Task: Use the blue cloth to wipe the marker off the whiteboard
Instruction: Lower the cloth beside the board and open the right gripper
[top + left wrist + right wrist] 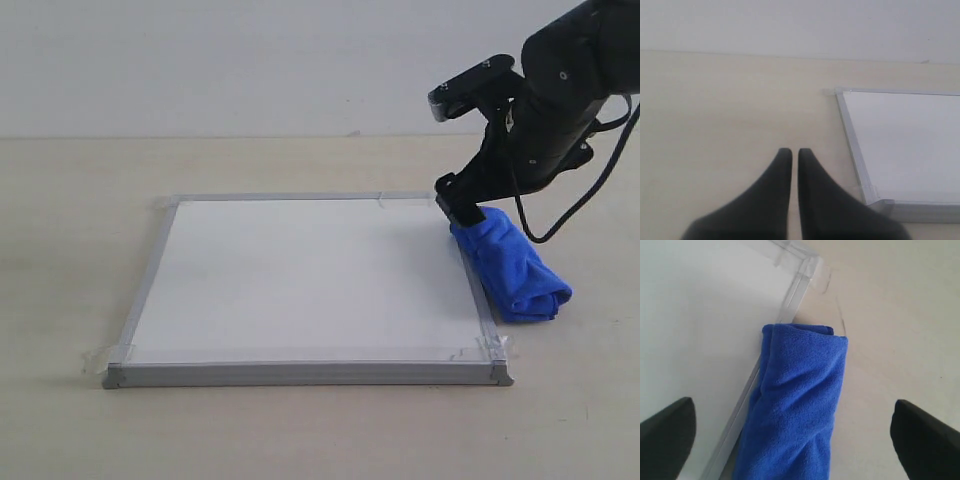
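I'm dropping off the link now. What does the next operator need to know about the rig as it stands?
Left gripper: fingers shut, empty, over bare table beside a corner of the whiteboard.
Right gripper: fingers wide open at the far end of the blue cloth, not gripping it.
Blue cloth: folded, lying along the board's right edge, partly on the frame, mostly on the table.
Done: no marker line shows on the board in any view.
Left: probably just confirm the board is clean and retract.
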Tool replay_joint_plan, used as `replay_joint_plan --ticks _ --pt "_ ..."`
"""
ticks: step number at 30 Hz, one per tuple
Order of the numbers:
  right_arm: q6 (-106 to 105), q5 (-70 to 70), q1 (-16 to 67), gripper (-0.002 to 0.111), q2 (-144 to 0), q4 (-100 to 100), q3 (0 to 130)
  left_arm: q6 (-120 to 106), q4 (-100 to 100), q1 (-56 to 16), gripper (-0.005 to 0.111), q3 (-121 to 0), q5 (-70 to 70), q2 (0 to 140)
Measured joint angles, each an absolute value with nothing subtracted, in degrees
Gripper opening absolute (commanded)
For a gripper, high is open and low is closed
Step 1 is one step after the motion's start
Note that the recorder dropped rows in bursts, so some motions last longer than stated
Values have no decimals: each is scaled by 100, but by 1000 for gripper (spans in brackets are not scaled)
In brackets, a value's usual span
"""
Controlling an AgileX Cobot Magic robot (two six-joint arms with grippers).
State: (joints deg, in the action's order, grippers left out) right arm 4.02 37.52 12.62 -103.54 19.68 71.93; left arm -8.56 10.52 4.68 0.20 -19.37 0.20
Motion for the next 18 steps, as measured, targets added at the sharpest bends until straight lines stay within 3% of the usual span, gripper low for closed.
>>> replay_joint_plan --ticks 10,12,18 --pt "193 3843 1262 94 -10354 1778 7193 -856 1052 468 4 20 -1937 20" --pt "154 3972 1262 85 -10354 1778 7193 -856 1052 468 4 20 -1937 20" --pt "213 3896 1262 39 -10369 1778 7193 -856 1052 468 4 20 -1937 20"
